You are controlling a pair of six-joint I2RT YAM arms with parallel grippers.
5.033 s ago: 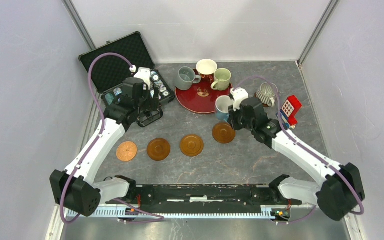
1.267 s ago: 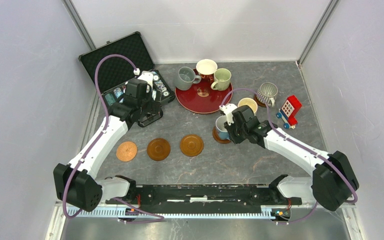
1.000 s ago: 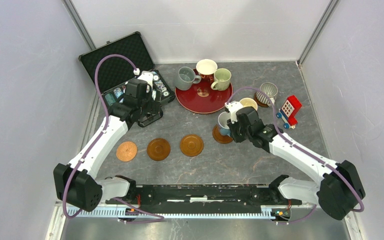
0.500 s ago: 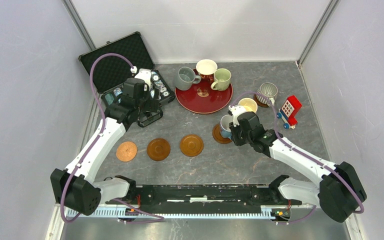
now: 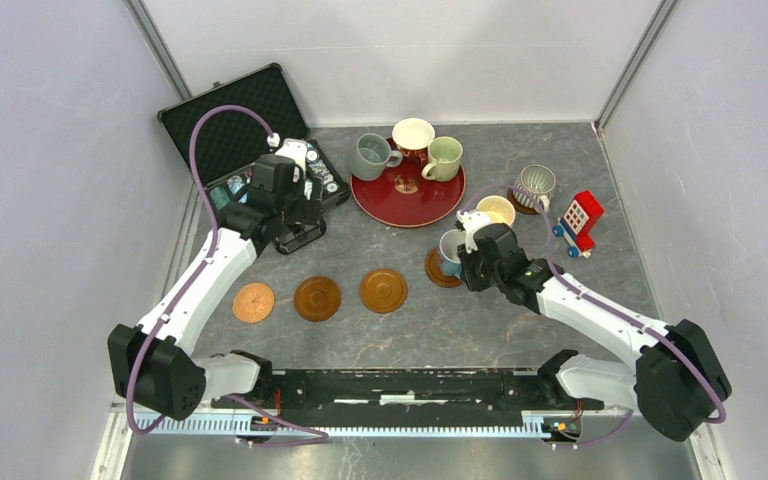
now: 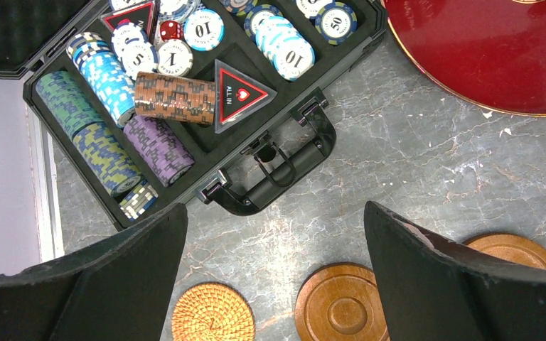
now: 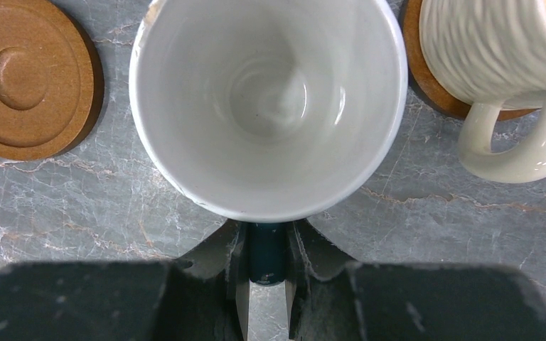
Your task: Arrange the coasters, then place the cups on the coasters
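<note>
Copper-toned coaster (image 6: 213, 323) first, back toward the base from the left claw (image 6: 274, 209) and slightly to its left, with two darker coasters (image 6: 341, 305) lined up to the right of it. Spread wide and gripping nothing, that left claw, hanging over the handle of the poker-chip case (image 6: 185, 106).

Over to the right claw (image 7: 266, 259): clenched hard on the handle of the light blue mug (image 7: 266, 106), mug upright and straight ahead of the fingers. Poised over the fourth coaster (image 5: 436, 274), only a brown sliver showing from overhead. Hard to tell whether touching down or just above.

Just right of that claw, cream mug (image 7: 498, 64) parked on its own coaster (image 7: 426, 89). Farther off, ribbed mug (image 5: 533, 185), seemingly likewise. Ahead-left, three more mugs (image 5: 445, 155) on the red tray (image 5: 405, 200).

Placing step, then. Next, probably: settle flat, release, back straight off without clipping the cream mug.
</note>
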